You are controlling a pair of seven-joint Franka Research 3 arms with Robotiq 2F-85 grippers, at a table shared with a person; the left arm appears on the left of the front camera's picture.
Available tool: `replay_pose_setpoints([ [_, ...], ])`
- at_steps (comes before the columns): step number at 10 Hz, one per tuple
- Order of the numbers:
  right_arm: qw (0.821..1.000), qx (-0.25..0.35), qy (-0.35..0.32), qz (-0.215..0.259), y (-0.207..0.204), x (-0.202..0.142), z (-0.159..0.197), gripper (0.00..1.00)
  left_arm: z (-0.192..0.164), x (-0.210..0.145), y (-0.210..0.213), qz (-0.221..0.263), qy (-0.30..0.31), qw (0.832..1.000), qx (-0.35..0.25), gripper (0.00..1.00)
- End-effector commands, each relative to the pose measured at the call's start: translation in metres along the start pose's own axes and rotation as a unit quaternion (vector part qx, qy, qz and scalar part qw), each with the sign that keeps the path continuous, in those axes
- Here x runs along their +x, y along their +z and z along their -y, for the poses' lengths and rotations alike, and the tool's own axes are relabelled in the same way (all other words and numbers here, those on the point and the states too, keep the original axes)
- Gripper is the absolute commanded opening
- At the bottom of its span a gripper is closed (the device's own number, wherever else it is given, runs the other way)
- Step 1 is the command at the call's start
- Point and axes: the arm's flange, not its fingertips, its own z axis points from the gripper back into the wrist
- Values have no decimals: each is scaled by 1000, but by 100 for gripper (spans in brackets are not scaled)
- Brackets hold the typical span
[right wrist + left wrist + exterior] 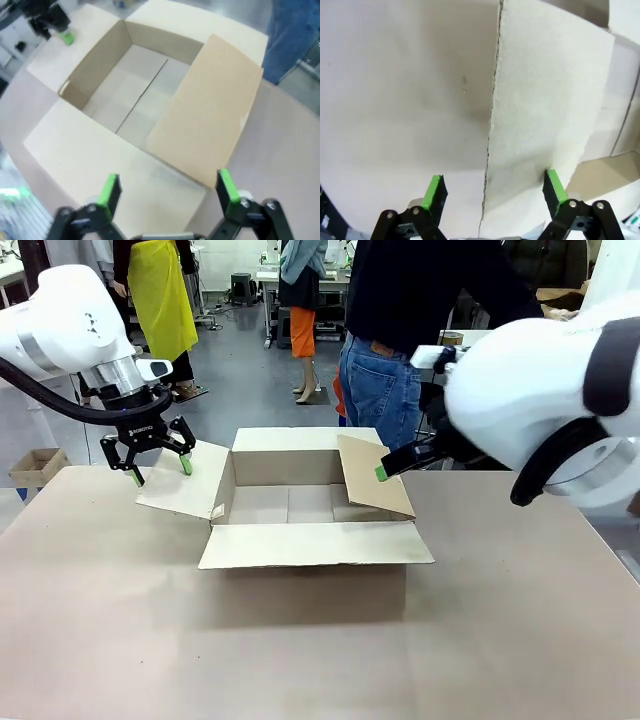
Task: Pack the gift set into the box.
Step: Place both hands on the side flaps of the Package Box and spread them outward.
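- The left claw [158, 462], fingers spread wide and holding nothing, hangs just above the box's left flap [185, 495]. Its wrist view shows the two green pads either side of that flap's edge.
- The right claw [167, 192], likewise spread apart with nothing between its fingers, hovers over the right flap [375, 480]. One green pad [381, 473] sits close to the flap's hinged right edge; whether it touches cannot be told.
- The box [285, 468] stands open in the middle of the counter [300, 650], between the two claws, its floor in plain view.
- The left flap, near flap [315, 543] and far flap [290, 438] are folded outward, while the right flap tilts up over the opening.
- A person [400, 330] in a dark top and jeans stands at the far side, just behind the box.
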Motion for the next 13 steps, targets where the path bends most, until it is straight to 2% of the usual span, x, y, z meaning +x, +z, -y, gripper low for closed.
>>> replay_pose_setpoints([
  [1, 992, -74, 44, -97, -17, 95, -43, 100, 5, -1, 5, 11, 8, 1000, 23, 100],
  [2, 987, -82, 61, -124, -29, 120, -64, 100, 5, -1, 5, 11, 8, 1000, 23, 100],
  [3, 982, -89, 81, -145, -44, 130, -84, 100, 5, -1, 5, 11, 8, 1000, 23, 100],
  [4, 980, -110, 92, -139, -51, 125, -88, 100, 5, -1, 5, 11, 8, 1000, 23, 100],
  [5, 990, -83, 63, -98, -24, 85, -58, 100, 5, -1, 5, 11, 8, 1000, 23, 100],
  [6, 990, -83, 63, -98, -24, 85, -58, 100, 5, -1, 5, 11, 8, 1000, 23, 100],
  [7, 984, -105, 83, -120, -33, 105, -75, 100, 5, -1, 5, 11, 8, 1000, 23, 100],
  [8, 964, -156, 84, -196, -41, 100, -88, 100, 5, -1, 5, 11, 8, 1000, 23, 100],
  [9, 938, -210, 59, -269, -71, 121, -101, 100, 5, -1, 5, 11, 8, 1000, 23, 100],
  [10, 919, -234, 55, -313, -99, 141, -107, 100, 5, -1, 5, 11, 8, 1000, 23, 100],
  [11, 907, -253, 10, -338, -123, 155, -101, 100, 5, -1, 5, 11, 8, 1000, 23, 100],
  [12, 903, -245, -8, -353, -144, 161, -94, 100, 5, -1, 5, 11, 8, 1000, 23, 100],
  [13, 887, -273, -54, -367, -165, 162, -85, 100, 5, -1, 5, 11, 8, 1000, 23, 100],
])
